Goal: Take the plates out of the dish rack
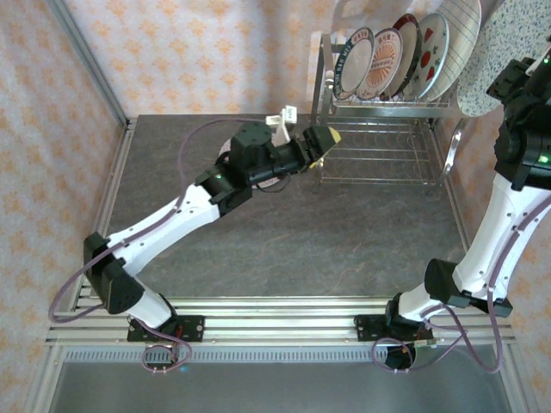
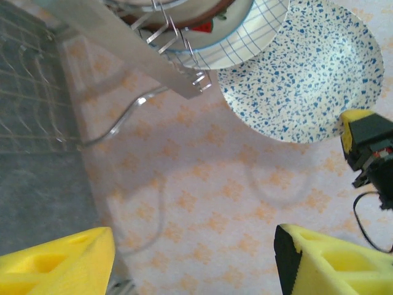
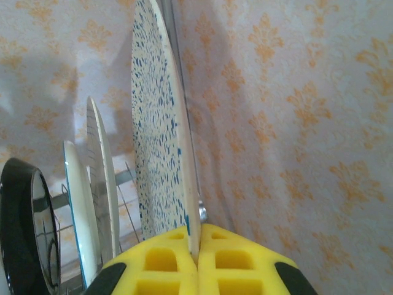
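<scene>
Right gripper [image 3: 198, 249] clenched on speckled plate [image 3: 156, 123] rim, plate seemingly clear of rack [image 1: 379, 109]; left gripper [image 2: 195, 261] spread, empty. Next: pass plate to left gripper

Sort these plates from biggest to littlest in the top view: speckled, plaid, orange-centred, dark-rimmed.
1. speckled plate and plaid-grid plate: both big, both partly out of sight, and the speckled one may sit nearer the camera, so I won't rank them.
2. orange-centred plate.
3. dark-rimmed plate, just slightly smaller.
</scene>
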You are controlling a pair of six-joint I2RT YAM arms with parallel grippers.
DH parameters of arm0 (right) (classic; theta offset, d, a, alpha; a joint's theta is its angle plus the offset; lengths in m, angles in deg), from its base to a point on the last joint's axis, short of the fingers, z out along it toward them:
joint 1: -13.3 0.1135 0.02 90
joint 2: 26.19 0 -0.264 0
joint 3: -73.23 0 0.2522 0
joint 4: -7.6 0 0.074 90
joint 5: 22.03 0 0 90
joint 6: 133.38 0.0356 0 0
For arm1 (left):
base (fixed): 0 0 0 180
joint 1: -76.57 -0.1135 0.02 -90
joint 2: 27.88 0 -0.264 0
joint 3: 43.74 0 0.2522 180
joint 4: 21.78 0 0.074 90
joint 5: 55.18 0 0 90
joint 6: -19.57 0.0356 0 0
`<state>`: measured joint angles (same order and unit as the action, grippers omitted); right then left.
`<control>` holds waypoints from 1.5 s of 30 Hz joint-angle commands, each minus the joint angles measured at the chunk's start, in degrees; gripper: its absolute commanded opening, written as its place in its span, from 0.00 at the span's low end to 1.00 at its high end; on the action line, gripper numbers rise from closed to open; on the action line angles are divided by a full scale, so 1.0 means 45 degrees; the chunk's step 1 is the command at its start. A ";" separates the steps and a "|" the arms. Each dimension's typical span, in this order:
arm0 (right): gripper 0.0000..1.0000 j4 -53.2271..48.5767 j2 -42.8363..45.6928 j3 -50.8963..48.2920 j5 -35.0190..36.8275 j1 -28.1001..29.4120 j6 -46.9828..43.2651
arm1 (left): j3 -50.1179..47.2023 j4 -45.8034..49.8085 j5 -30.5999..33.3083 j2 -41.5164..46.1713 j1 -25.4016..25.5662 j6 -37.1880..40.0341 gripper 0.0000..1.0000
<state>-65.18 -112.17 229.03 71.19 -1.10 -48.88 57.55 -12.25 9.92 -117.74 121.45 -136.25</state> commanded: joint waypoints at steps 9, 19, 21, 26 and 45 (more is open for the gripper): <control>0.00 -0.1368 0.2349 -0.1069 0.1350 0.0007 0.1891 | 0.2638 -0.3263 -0.0320 -0.3601 0.2297 -0.3686 0.75; 0.00 -0.3370 0.3949 -0.2475 0.0863 0.0005 0.4074 | 0.4916 -0.4488 -0.0068 -0.6442 0.3239 -0.5489 0.76; 0.00 -0.3649 0.4475 -0.2795 0.0629 0.0005 0.4526 | 0.5557 -0.4104 -0.0275 -0.6817 0.3316 -0.5546 0.76; 0.00 -0.4168 0.5029 -0.3570 -0.0048 0.0010 0.5739 | 0.5695 -0.4133 -0.0310 -0.7197 0.3373 -0.6202 0.75; 0.00 -0.4413 0.6116 -0.5900 -0.1748 0.0013 0.7754 | 0.4365 -0.5353 -0.0616 -0.6713 0.2801 -0.7402 0.27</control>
<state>-88.04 -85.81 202.98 65.14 -1.14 -15.87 77.99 -33.23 7.95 -150.18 135.00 -169.54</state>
